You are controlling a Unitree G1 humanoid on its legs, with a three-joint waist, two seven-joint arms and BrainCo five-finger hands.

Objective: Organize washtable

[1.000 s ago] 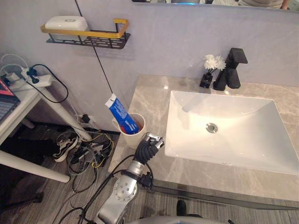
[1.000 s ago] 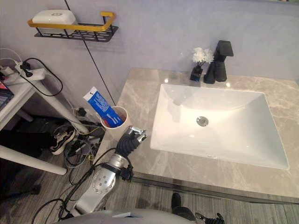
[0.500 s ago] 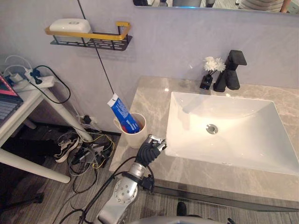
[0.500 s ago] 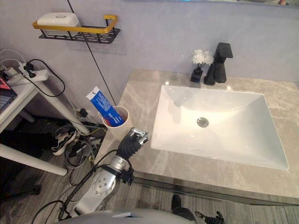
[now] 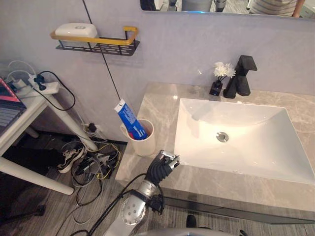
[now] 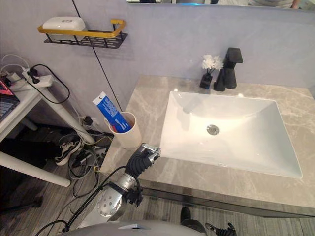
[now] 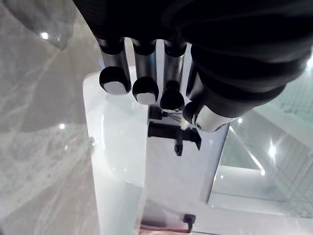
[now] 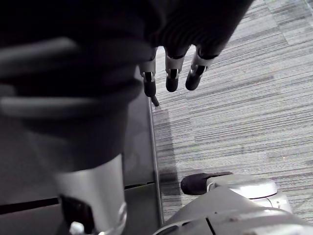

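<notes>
My left hand, slack-fingered and empty, has the cup just left, the sink right; the toothpaste tube's bottom hides inside the cup.

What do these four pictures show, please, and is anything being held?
This is a two-armed humanoid robot tidying a washstand. The two wide pictures come from a camera pair on its head, looking down; the two close ones come from cameras on its wrists. The marble counter holds a white sink, a black faucet, a small vase of white flowers and a cup with a blue toothpaste tube. The left robot hand is at the counter's front edge near the cup, fingers relaxed, empty. The right robot hand hangs over the floor, also empty.
</notes>
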